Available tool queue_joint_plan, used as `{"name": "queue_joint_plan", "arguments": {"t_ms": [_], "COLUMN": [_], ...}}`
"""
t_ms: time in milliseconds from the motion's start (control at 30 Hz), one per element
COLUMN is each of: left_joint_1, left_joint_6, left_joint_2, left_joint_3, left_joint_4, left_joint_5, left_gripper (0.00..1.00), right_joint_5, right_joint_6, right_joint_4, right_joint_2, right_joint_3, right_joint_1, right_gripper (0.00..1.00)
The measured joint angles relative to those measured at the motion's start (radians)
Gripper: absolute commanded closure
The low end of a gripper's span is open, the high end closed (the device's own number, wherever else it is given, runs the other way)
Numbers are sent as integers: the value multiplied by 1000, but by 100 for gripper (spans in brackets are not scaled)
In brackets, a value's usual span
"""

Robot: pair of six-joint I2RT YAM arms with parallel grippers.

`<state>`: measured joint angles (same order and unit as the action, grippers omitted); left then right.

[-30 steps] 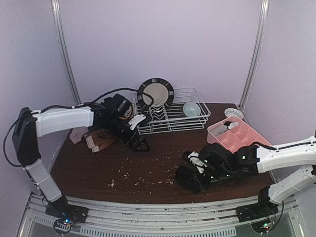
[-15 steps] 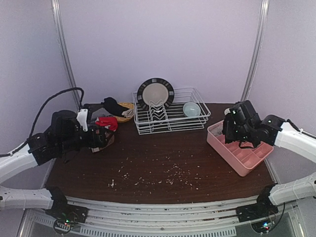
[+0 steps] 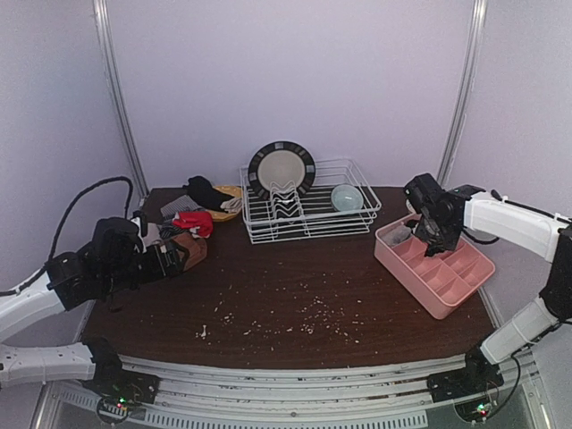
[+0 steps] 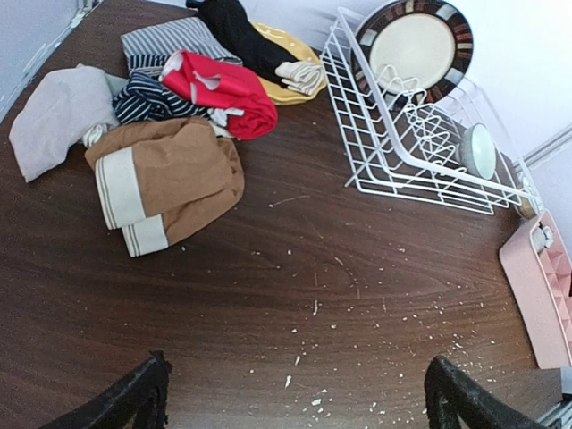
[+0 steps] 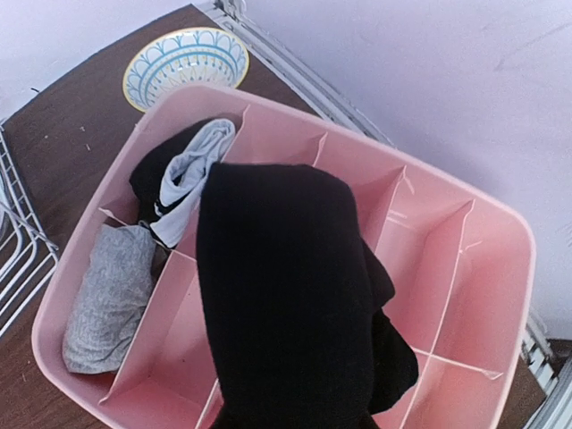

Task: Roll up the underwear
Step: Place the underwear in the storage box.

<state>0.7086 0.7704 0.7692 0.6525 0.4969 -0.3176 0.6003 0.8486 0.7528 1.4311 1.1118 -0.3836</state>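
Note:
My right gripper [image 3: 437,234] hangs over the pink tray [image 3: 451,288] and is shut on a rolled black underwear [image 5: 286,295], which hides its fingers and hovers above the tray's middle compartments [image 5: 447,268]. A grey garment [image 5: 112,299] and a black-and-white one [image 5: 183,174] lie in the tray's compartments. My left gripper [image 4: 299,402] is open and empty, above bare table near the pile: brown underwear with pale bands [image 4: 170,174], red [image 4: 223,85], beige [image 4: 58,112], striped [image 4: 156,45] and black [image 4: 237,27]. The pile also shows in the top view [image 3: 189,223].
A white wire dish rack [image 3: 308,210] with a dark-rimmed plate [image 3: 281,167] and a pale bowl [image 3: 347,197] stands at the back. A patterned small bowl [image 5: 185,61] sits behind the tray. A yellow dish [image 4: 290,76] lies under the black garment. Crumbs [image 3: 304,317] dot the table.
My right gripper has carried the black underwear from the table's front middle up over the pink tray. My left arm has pulled back from the pile to the left, open.

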Motion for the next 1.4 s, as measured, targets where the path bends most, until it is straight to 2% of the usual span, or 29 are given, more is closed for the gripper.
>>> {"name": "queue_joint_plan", "arguments": {"t_ms": [267,533,867,1400], "left_joint_1": [0,0,0,0], "left_joint_6": [73,99,122,146], "left_joint_2": [31,62,62,79], "left_joint_3": [0,0,-1,-11], "left_joint_4": [59,85,107,108], "left_joint_5": [-48,-57,-63,-38], "left_gripper": [2,2,2,2], "right_joint_5": [-40,-31,-27,-58], "right_joint_6": [173,251,293,320], "right_joint_4": [20,39,29,-109], "right_joint_2": [82,163,310,379], "right_joint_3": [2,48,115,121], "right_joint_1": [-11,-40,-40,-40], "right_gripper": [100,100,100,100]}}
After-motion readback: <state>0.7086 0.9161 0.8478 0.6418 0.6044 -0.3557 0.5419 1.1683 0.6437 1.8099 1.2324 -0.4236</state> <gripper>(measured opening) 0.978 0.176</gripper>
